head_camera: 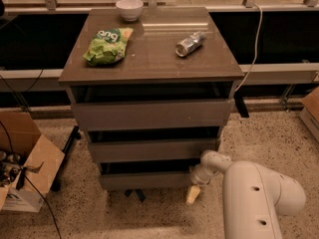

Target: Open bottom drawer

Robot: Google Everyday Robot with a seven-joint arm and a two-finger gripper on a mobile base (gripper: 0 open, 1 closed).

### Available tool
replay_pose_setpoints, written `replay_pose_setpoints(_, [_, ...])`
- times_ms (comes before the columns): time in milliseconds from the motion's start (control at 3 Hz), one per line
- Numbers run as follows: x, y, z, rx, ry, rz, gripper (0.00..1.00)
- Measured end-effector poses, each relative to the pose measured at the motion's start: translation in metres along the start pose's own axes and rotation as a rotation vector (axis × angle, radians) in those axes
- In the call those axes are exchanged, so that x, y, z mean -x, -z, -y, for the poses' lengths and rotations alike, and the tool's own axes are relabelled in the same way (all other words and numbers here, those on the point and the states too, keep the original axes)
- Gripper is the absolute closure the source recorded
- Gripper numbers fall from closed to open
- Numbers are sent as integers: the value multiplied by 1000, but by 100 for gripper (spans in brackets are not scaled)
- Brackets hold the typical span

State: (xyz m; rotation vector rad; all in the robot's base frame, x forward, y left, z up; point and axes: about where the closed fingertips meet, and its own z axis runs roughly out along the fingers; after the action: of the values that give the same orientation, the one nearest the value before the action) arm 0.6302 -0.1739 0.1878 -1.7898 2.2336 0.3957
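Note:
The bottom drawer (pixel 147 179) is the lowest grey-brown front of the cabinet (pixel 149 59), just above the speckled floor, with a dark gap above it. The gripper (pixel 193 193) is on the white arm (pixel 259 198) at the drawer's right end, low beside the front corner. One pale fingertip (pixel 192 195) points down to the floor.
A green snack bag (pixel 106 46), a lying can (pixel 190 43) and a white bowl (pixel 129 9) are on the cabinet top. An open cardboard box (pixel 22 163) with cables stands on the floor at left. Another box (pixel 311 111) is at the right edge.

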Motion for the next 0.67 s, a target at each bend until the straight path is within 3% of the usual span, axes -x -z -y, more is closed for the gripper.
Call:
replay_pose_setpoints(333, [1, -14, -16, 69, 25, 4, 17])
replay_pose_setpoints(667, [1, -12, -17, 72, 24, 5, 41])
